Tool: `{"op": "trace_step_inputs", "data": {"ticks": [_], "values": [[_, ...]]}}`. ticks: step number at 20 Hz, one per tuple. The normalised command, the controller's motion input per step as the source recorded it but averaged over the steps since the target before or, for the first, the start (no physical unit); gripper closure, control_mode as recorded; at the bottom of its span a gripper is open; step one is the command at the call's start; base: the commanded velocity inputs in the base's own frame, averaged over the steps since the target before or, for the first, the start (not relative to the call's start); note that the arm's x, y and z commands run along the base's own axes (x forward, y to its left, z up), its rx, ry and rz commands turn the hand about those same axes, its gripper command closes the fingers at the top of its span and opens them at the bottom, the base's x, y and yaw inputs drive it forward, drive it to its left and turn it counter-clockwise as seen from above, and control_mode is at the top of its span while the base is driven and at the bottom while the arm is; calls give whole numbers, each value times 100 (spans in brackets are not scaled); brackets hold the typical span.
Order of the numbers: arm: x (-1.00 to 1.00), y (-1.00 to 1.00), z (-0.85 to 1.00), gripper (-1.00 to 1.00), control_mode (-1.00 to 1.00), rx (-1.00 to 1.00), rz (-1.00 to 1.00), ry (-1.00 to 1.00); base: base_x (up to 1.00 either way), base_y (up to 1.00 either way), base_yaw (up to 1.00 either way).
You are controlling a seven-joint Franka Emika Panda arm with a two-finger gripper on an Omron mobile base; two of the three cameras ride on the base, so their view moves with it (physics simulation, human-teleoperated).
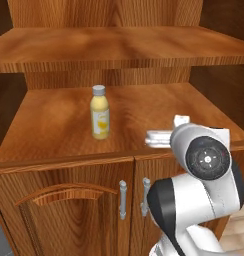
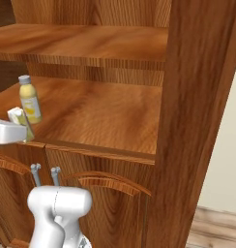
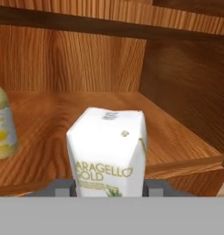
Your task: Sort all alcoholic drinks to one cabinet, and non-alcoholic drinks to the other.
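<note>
While the gripper (image 3: 109,188) clasps the cream carton (image 3: 109,153) at the front edge of the arched-door cabinet's lower shelf (image 1: 54,125), the yellow juice bottle (image 1: 99,112) stands nearby, so non-alcoholic drinks apparently gather together.

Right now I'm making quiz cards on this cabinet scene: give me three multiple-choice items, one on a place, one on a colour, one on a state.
1. Where does the yellow juice bottle stand?
A. lower shelf board
B. upper shelf board
C. floor

2. What colour is its cap?
A. red
B. pale grey
C. green

3. What is the gripper doing?
A. hanging open and empty
B. gripping the bottle
C. closed on the carton

Answers:
1 A, it stands upright on the lower board.
2 B, the cap is pale grey.
3 C, the fingers flank the carton's sides.
</note>
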Motion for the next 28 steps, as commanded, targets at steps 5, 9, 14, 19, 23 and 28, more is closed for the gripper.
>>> {"op": "trace_step_inputs", "data": {"ticks": [5,9,14,19,23,28], "values": [[28,-23,-1,100,-100,5,0,-4,0,0,0],[27,-24,-2,100,-100,4,0,-3,0,0,0],[30,-18,-6,100,-100,3,0,-2,0,0,0],[29,-8,-15,100,-100,3,0,-3,0,0,0],[31,-2,-10,100,-100,2,0,0,0,0,0],[33,0,-15,100,-100,1,0,0,0,0,0]]}}
